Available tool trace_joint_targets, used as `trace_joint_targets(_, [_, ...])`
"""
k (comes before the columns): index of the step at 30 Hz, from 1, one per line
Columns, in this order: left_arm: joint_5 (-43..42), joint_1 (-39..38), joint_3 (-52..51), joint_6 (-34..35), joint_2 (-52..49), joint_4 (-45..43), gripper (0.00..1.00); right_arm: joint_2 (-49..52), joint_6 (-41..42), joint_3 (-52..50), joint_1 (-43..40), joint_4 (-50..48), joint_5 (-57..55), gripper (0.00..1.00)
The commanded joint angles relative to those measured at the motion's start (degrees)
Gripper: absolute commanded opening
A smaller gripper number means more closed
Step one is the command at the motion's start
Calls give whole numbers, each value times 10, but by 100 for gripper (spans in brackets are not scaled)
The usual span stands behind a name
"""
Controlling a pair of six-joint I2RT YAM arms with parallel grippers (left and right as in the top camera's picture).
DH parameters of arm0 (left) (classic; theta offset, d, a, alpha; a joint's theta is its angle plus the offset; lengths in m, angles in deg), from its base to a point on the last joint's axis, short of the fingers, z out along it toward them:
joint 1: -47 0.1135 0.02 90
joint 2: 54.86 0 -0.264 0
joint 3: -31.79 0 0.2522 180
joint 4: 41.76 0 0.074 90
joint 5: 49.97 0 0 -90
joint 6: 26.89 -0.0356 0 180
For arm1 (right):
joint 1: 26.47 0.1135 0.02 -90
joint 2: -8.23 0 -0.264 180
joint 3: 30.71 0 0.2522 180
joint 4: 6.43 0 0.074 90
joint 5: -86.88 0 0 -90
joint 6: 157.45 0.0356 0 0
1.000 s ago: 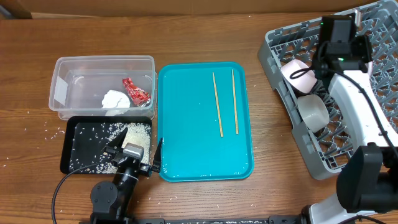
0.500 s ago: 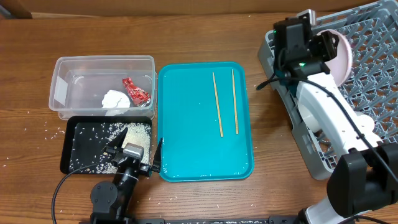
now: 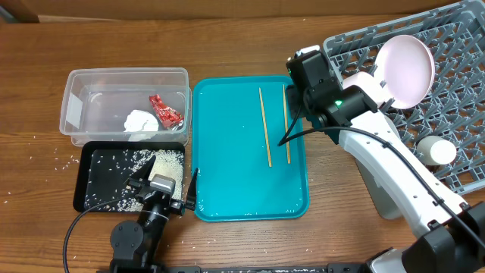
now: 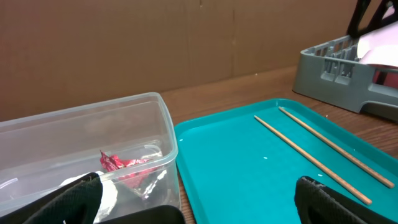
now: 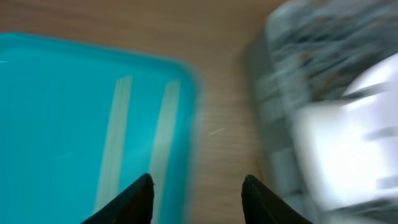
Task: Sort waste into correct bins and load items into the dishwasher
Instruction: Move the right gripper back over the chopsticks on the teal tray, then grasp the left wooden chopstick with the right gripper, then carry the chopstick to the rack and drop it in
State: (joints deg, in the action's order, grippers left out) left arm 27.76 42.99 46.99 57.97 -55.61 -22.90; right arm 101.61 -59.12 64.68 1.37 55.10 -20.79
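Two wooden chopsticks [image 3: 266, 126] lie side by side on the teal tray [image 3: 235, 182]; they also show in the left wrist view [image 4: 311, 158] and blurred in the right wrist view [image 5: 115, 140]. The red wrapper [image 3: 164, 110] and white tissue wad [image 3: 139, 121] sit in the clear tub [image 3: 91, 95]. Rice [image 3: 168, 161] lies in the black tray [image 3: 95, 186]. The grey rack [image 3: 447, 98] holds the pink plate [image 3: 405, 70] on edge and a white cup [image 3: 438, 151]. My right gripper [image 3: 305, 68] is open and empty over the teal tray's far right edge. My left gripper [image 3: 161, 186] is open and empty at the black tray's near edge.
Loose rice grains [image 3: 57, 155] are scattered on the wooden table left of the black tray. The right arm's white link [image 3: 394, 174] stretches across the rack's left side. A cardboard wall [image 4: 155, 43] stands behind the table.
My right gripper has swung left out of the rack to the teal tray's far right edge. The plate now stands in the rack. The left arm has not moved.
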Motion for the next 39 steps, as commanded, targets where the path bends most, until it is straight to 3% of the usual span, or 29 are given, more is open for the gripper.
trace_joint_targets(1, [-7, 3, -3, -13, 5, 0, 100, 34, 130, -12, 2, 19, 301, 46])
trace_joint_targets(13, [-7, 3, -3, -13, 5, 0, 100, 215, 127, -14, 18, 14, 293, 40])
trace_joint_targets(22, [-7, 3, -3, -13, 5, 0, 100, 249, 130, -12, 23, 28, 293, 4])
trace_joint_targets(24, [-7, 3, -3, -13, 5, 0, 100, 248, 130, -7, 21, 36, 293, 4])
trace_joint_targets(32, [-7, 3, -3, -13, 5, 0, 100, 154, 160, 58, -6, 70, 293, 4])
trace_joint_targets(39, [-7, 3, -3, -13, 5, 0, 100, -22, 187, 68, -153, 85, 293, 4])
